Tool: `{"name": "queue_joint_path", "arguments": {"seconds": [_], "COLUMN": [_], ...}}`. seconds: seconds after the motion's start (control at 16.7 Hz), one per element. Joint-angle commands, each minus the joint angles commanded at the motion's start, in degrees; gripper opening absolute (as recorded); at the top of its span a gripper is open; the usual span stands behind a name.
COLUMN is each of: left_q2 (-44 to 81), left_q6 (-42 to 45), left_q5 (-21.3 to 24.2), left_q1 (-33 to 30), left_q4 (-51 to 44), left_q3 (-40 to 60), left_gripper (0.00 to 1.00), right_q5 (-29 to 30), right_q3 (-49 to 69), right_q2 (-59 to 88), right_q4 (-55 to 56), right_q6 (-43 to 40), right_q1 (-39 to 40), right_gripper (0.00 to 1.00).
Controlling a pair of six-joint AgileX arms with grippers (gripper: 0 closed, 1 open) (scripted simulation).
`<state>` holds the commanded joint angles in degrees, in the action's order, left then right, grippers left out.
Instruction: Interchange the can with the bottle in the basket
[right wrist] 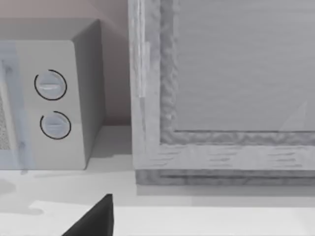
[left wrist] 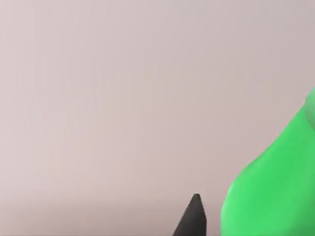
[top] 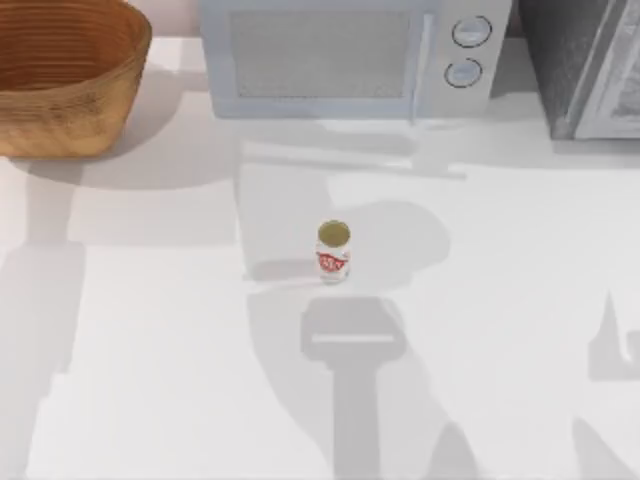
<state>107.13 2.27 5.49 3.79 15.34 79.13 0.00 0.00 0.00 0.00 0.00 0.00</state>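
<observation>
The can (top: 333, 253) stood upright mid-table — light, rigid, probably slick, best pinched round its side; gripper openings unreadable.

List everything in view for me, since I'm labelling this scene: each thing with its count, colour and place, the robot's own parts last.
can: 1, white with red markings and a dull gold top, upright near the middle of the table.
basket: 1, orange-brown wicker, far left corner of the table.
bottle: 1, bright green, close beside the left end effector's fingertip in the left wrist view.
microwave: 1, pale grey with two round dials, at the back centre.
cabinet: 1, grey, at the back right, beside the microwave.
table: 1, white, under everything.
left end effector fingertip: 1, black, next to the bottle.
right end effector fingertip: 1, black, facing the microwave and cabinet.
</observation>
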Motion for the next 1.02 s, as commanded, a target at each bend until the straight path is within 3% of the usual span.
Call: {"name": "queue_joint_path", "arguments": {"seconds": [0.36, 1.02], "left_q2": [2.5, 2.5], "left_q6": [-0.2, -0.2], "left_q5": [-0.1, -0.1], "left_q1": [-0.3, -0.3], "left_q4": [2.1, 2.1], "left_q3": [1.7, 1.7], "left_gripper": [0.0, 0.83], "right_q5": [0.0, 0.0], "right_q3": [0.0, 0.0], "right_q2": [0.0, 0.0], "right_q4": [0.0, 0.0], "right_q6": [0.0, 0.0], "right_q1": [0.0, 0.0], "right_gripper": [1.0, 1.0]}}
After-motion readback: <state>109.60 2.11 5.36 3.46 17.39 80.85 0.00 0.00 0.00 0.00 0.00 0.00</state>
